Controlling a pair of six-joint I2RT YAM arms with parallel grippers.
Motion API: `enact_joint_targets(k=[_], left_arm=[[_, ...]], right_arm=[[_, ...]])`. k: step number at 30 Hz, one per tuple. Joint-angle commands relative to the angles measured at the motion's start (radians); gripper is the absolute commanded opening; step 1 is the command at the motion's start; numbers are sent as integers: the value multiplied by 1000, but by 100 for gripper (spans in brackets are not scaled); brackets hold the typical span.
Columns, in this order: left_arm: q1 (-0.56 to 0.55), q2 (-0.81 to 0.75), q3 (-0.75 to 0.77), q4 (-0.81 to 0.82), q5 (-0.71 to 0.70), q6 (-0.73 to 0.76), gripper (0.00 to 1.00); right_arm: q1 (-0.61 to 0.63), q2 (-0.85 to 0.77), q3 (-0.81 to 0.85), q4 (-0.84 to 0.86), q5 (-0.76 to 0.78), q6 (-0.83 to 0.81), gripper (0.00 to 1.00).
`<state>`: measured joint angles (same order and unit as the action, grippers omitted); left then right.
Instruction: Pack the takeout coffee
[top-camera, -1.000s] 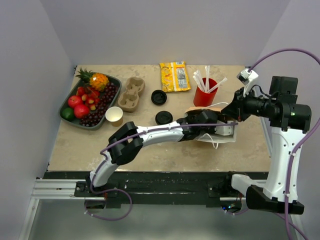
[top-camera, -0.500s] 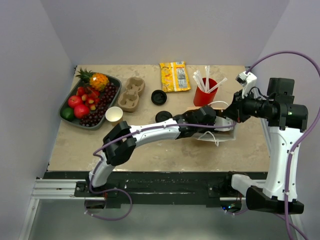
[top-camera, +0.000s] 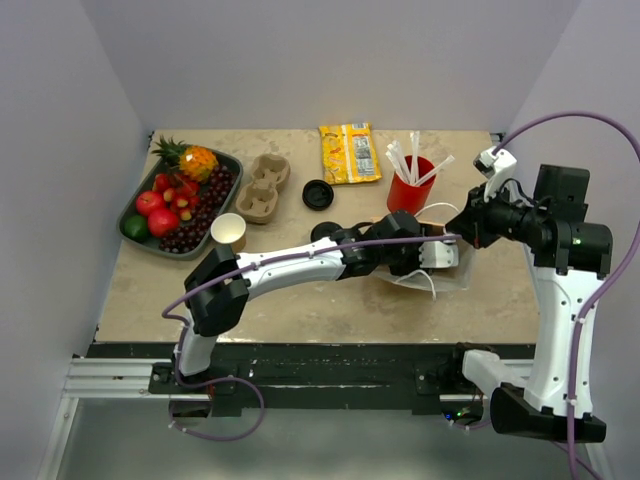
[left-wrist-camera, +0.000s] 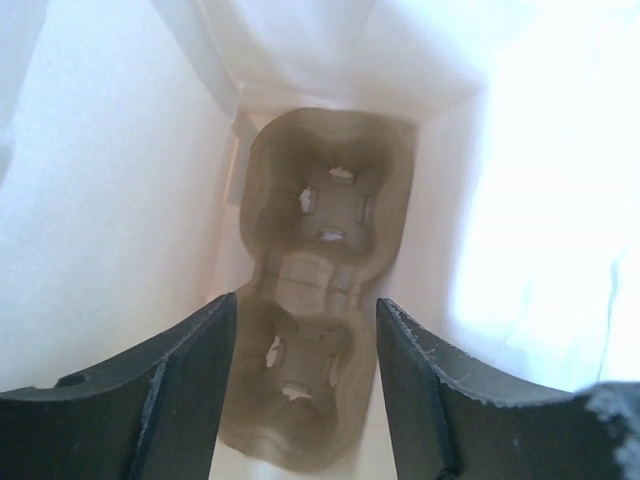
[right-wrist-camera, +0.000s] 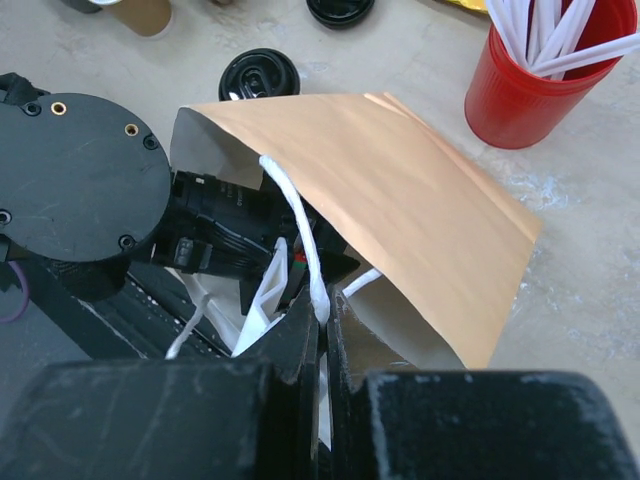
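Kraft-brown paper bag (right-wrist-camera: 420, 200), white inside, stands upright on the speckled stone-look table (top-camera: 330, 305), its twisted white handle (right-wrist-camera: 298, 236) pinched in the closed right gripper (right-wrist-camera: 322, 318). Inside it the left gripper (left-wrist-camera: 305, 305) has its dark fingers (left-wrist-camera: 150, 400) spread wide and holds nothing, a moulded pulp two-well carrier (left-wrist-camera: 320, 230) lying beyond them. A glossy round black cup lid lies just beside the bag; the yellow packet (top-camera: 349, 152) has print too small to read.
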<state>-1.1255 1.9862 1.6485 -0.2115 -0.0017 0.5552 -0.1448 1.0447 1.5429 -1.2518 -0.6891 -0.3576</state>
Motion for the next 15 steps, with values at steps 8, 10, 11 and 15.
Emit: enact_joint_targets(k=[8,10,11,15], left_arm=[[24,-52,33,23,79,-121,48],[29,-61,31,3,146,-126,47],[32,-64,36,-3,208,-132,47],[38,-96,34,-16,382,-139,48]], right_arm=[[1,-34,-23,-23,20,5,0],[2,-29,-21,-21,28,17,0],[2,-28,-17,-20,30,23,0],[2,-18,-3,3,34,74,0]])
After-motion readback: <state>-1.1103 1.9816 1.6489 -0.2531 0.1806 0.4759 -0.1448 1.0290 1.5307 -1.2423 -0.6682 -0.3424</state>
